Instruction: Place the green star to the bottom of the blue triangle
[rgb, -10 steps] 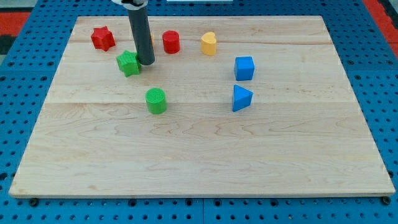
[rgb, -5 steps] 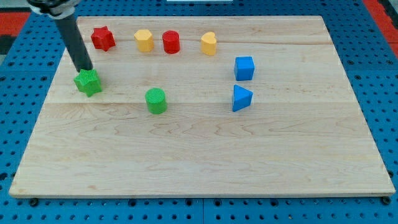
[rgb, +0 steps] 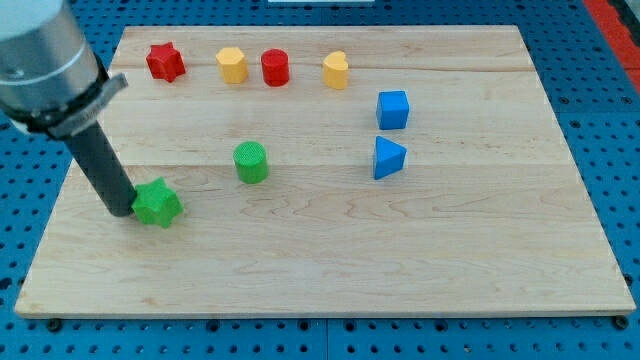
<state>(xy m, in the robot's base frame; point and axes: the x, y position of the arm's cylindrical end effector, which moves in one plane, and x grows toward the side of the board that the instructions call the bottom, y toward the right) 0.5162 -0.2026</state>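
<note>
My tip (rgb: 122, 210), a bare rod end effector holding nothing, touches the green star (rgb: 158, 204) near the worktop (rgb: 320, 270) left edge; an off-centre push could spin it away from the blue triangle (rgb: 388, 158).

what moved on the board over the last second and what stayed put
The green star block slid from near the view's top, beside the red cylinder block, to the view's lower left. My tip travelled with it and now touches its left side. Nothing was gripped, only pushed. The green cylinder block, blue triangle block, blue cube and the top row did not move.
</note>
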